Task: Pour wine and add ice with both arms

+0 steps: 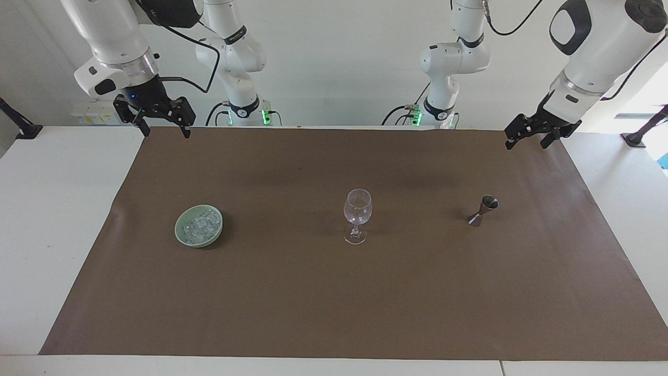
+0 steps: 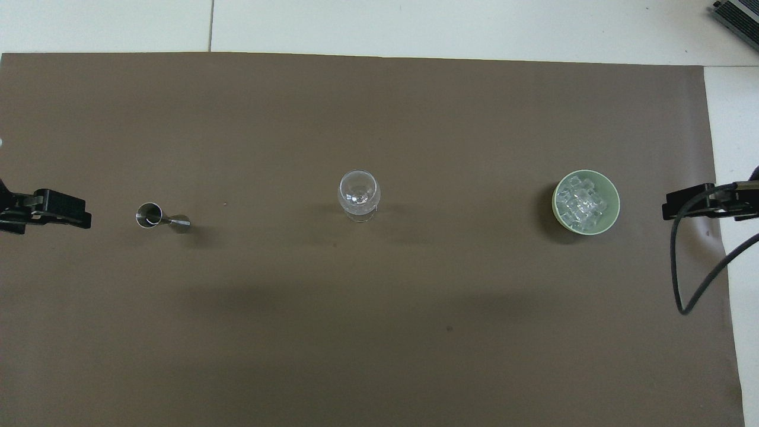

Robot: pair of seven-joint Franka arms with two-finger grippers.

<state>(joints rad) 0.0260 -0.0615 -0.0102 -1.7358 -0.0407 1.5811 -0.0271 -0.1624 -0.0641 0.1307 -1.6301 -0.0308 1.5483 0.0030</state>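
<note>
Overhead, both arms hang raised at the mat's (image 1: pixel 334 292) ends, left gripper (image 1: pixel 527 140) and right gripper (image 1: pixel 163 127) jaws spread, empty.

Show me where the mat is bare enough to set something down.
Bare mat lies between the green bowl of ice and the wine glass, and between glass and jigger. Nowhere is crowded; both grippers hang over the mat's corners nearest the robots.

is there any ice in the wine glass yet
No, the wine glass stands empty on the brown mat, and the ice is all in the green bowl toward the right arm's end.
</note>
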